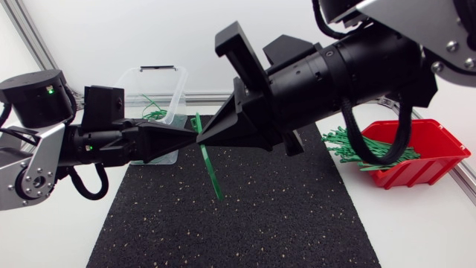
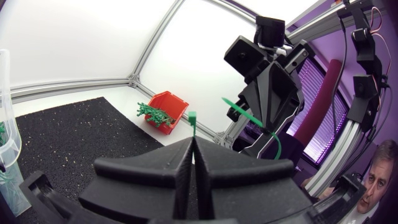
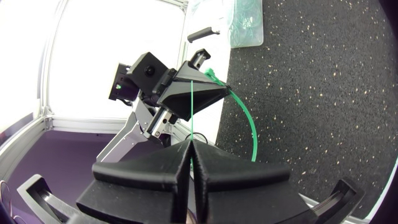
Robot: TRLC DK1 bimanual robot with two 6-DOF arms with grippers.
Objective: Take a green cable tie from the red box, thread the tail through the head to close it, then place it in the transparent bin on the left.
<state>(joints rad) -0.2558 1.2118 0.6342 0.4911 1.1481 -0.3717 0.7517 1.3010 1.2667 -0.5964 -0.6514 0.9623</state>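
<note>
So both arms met over the middle of the black speckled rubber mat (image 1: pixel 260 216), held up off it. The left gripper (image 1: pixel 192 132) had its fingers pressed together on the green plastic cable tie (image 1: pixel 210 167). In the left wrist view the tie's end poked up from between the tips. The right gripper (image 1: pixel 208 138), nose to nose with it, was pinching the same tie. The strap hung down below both, and the right wrist view showed it curving. The transparent plastic bin (image 1: pixel 177 93) sat behind the left gripper with some green ties inside. The red plastic box (image 1: pixel 435 149) held a bundle of spare green ties (image 1: pixel 357 147), well apart on the right.
</note>
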